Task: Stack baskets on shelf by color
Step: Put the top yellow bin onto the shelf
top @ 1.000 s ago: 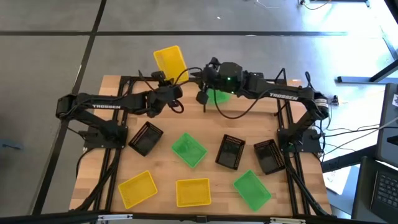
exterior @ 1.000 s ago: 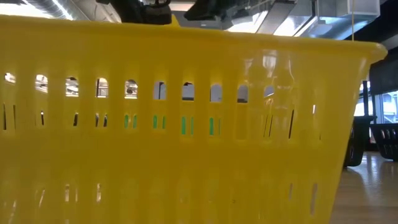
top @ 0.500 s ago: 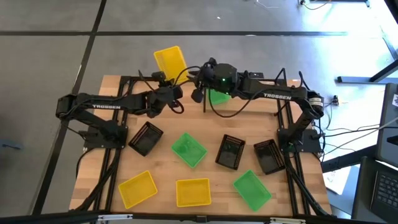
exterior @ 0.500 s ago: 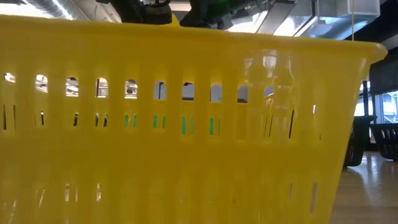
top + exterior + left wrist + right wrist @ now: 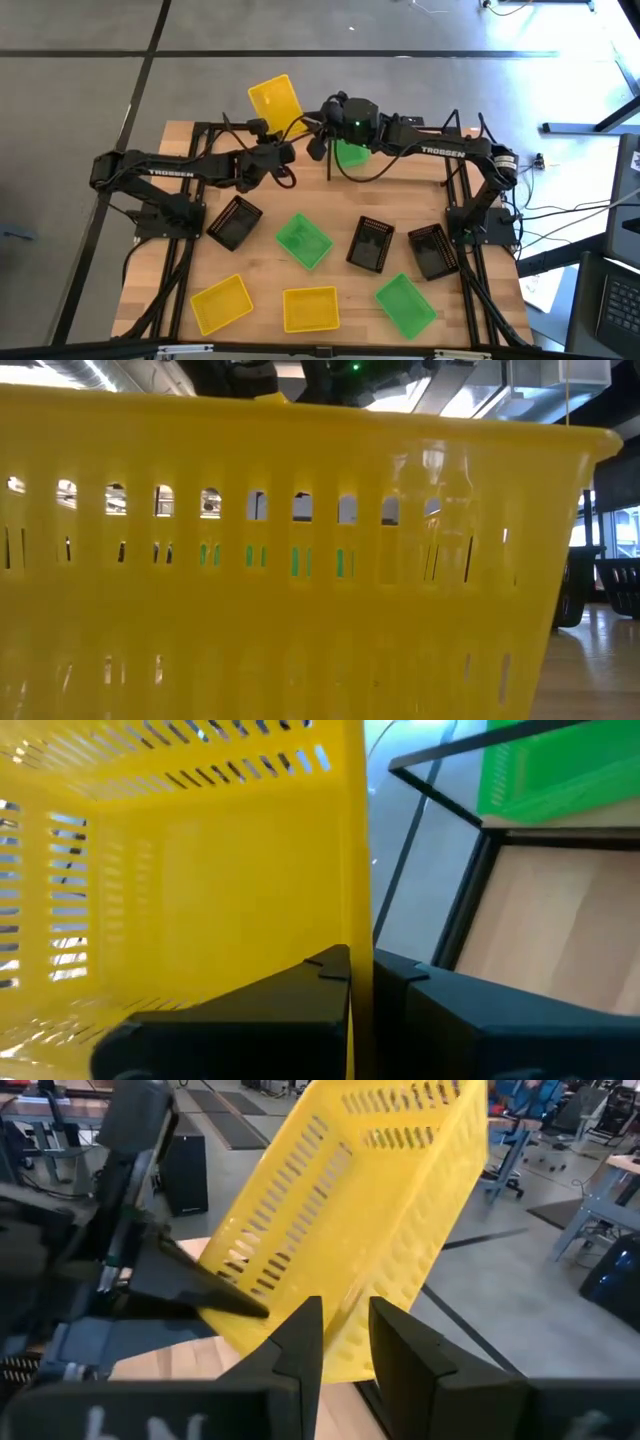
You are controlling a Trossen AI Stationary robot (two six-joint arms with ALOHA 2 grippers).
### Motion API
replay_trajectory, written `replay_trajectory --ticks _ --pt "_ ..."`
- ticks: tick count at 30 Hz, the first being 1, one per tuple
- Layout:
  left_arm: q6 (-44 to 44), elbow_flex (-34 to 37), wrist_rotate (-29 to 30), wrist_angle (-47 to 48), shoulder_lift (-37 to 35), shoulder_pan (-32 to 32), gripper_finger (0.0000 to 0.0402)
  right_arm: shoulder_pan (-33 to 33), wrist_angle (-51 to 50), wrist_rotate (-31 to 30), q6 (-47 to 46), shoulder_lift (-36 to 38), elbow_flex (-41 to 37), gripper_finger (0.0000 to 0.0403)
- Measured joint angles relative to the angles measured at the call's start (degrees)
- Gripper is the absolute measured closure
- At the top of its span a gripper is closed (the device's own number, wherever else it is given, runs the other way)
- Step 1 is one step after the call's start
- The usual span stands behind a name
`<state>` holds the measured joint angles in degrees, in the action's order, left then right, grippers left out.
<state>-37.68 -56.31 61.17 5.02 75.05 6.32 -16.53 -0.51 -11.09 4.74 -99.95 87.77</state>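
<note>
One yellow basket (image 5: 274, 101) pinched at its rim by left pincer (image 5: 283, 152); right pincer (image 5: 318, 141) spread beside it.

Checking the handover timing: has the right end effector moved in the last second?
Yes. In the high view the right end effector has shifted only slightly, staying by the green basket and near the raised yellow basket.

Glossy slotted plastic yellow basket (image 5: 360, 1230)
</note>
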Motion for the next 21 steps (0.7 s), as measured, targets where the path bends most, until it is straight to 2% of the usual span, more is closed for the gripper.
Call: replay_trajectory --ticks 4,15,21 --pt "0.22 0.0 -4.53 -1.28 0.0 -0.66 0.0401 -0.27 -0.01 1.19 -0.2 -0.97 0.02 0.0321" --pt "0.01 0.0 -5.06 -2.09 0.0 -1.57 0.0401 -1.23 -0.22 1.79 -3.04 -2.66 0.04 0.0324" --pt "0.01 0.0 -5.93 -2.36 0.0 -1.64 0.0401 -1.39 -0.38 1.96 -1.45 -2.72 0.04 0.0389"
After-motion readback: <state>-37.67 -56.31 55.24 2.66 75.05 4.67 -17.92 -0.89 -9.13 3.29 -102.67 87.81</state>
